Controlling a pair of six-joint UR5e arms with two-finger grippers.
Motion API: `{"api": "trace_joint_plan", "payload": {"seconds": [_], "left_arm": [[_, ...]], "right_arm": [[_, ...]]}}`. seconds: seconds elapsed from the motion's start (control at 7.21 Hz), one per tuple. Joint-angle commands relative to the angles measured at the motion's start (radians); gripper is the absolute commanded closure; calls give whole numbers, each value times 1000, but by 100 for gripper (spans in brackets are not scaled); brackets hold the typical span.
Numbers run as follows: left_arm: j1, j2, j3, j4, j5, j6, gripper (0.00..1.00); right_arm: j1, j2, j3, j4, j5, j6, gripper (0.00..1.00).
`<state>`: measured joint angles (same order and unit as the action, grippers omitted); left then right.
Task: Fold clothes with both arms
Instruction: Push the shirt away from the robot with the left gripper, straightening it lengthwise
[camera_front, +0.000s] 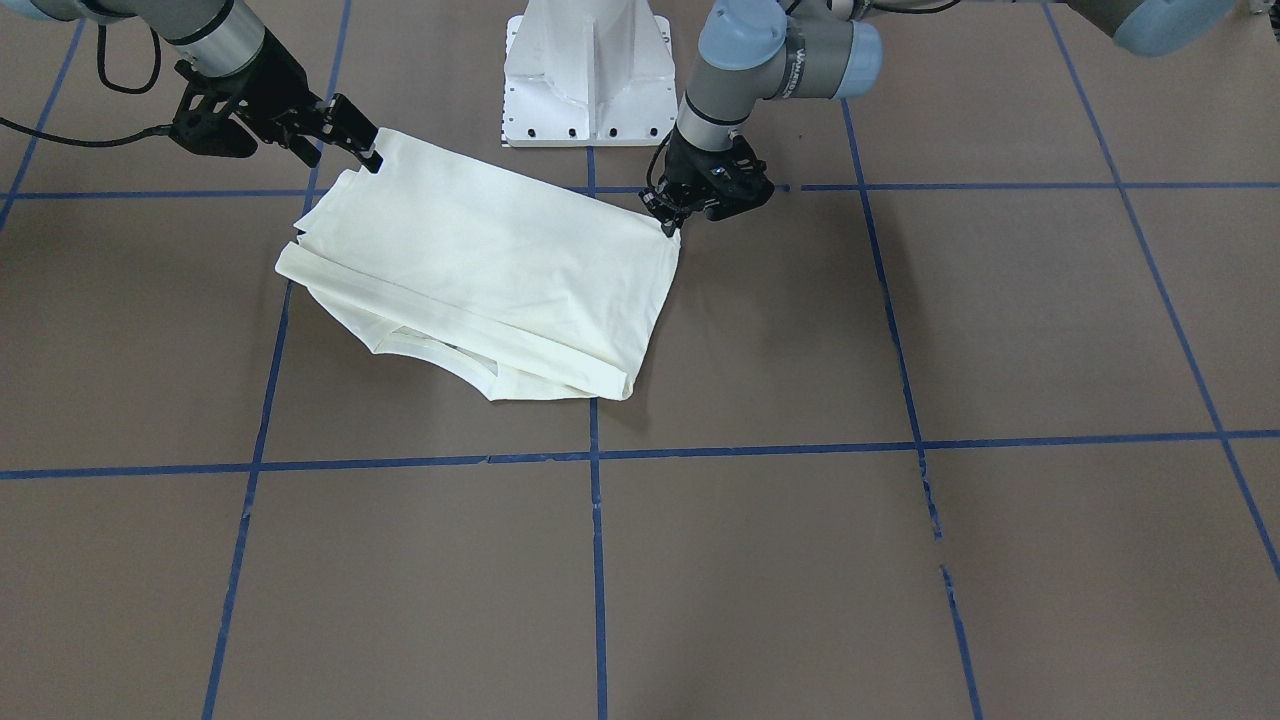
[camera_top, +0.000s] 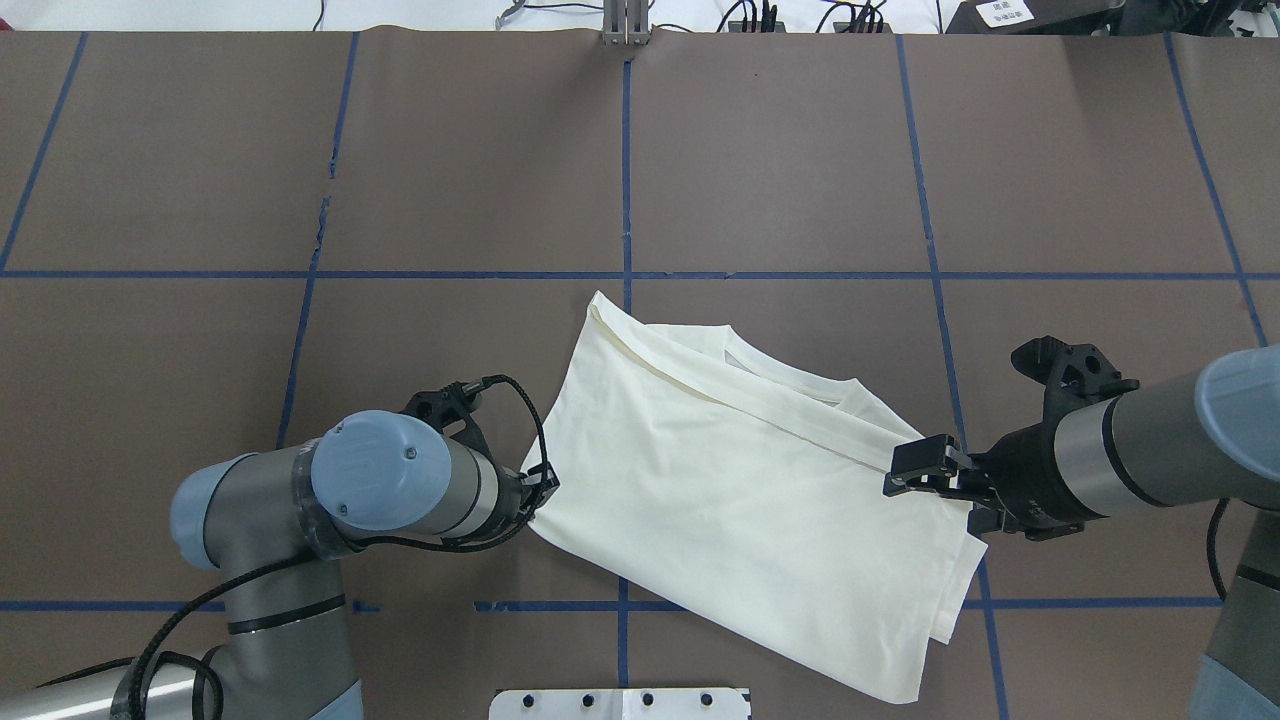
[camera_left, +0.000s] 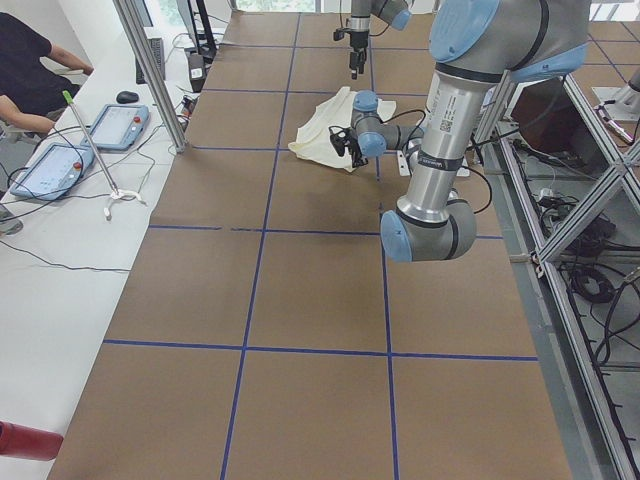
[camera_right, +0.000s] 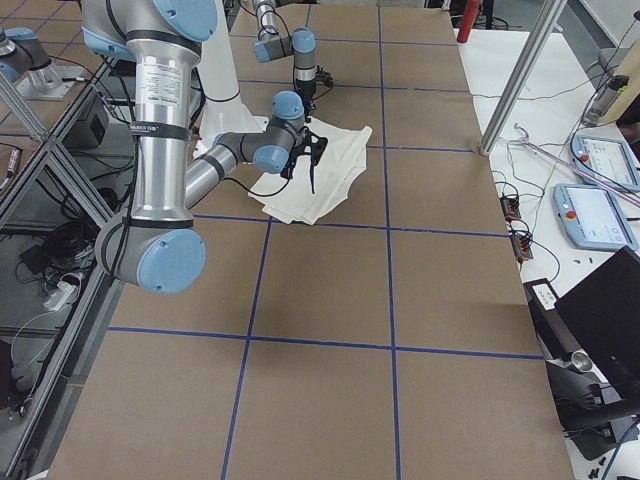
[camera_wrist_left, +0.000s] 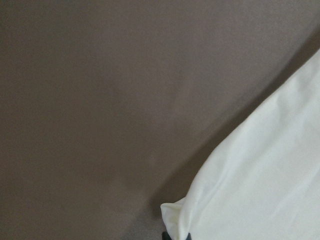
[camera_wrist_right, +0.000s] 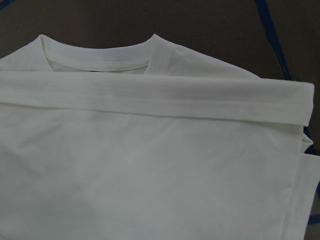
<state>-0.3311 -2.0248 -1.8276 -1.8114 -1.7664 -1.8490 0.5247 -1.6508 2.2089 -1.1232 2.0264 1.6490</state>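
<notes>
The cream T-shirt (camera_top: 740, 500) lies folded with its plain side up, just in front of the robot base, and no print shows. A folded band crosses it below the neckline (camera_wrist_right: 100, 57). My left gripper (camera_top: 535, 500) is shut on the shirt's corner on my left, low at the table; it also shows in the front view (camera_front: 668, 222). In the left wrist view that corner (camera_wrist_left: 172, 212) meets a dark fingertip at the bottom edge. My right gripper (camera_top: 900, 470) is open above the shirt's edge on my right; it also shows in the front view (camera_front: 368, 150).
The white pedestal base (camera_front: 588, 70) stands right behind the shirt. Blue tape lines (camera_front: 596, 452) grid the brown table. A white side table with teach pendants (camera_left: 115, 125) and a seated person (camera_left: 30, 60) is beyond the far edge. A metal post (camera_left: 150, 70) stands there.
</notes>
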Motion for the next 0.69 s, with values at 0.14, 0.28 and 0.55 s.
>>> {"api": "trace_joint_plan", "payload": {"seconds": [0.14,0.28,0.55], "left_arm": [[-139,-37,49,14,-1,155,100],[-188,-101,159,4,-1,198,100],[-281,-196,319,-55,1,275,100]], "right_arm": [[3,-1,0,0,0,0,0],[5,-1,-2,0,0,0,0],[11,-1,-9,0,-3,0,0]]}}
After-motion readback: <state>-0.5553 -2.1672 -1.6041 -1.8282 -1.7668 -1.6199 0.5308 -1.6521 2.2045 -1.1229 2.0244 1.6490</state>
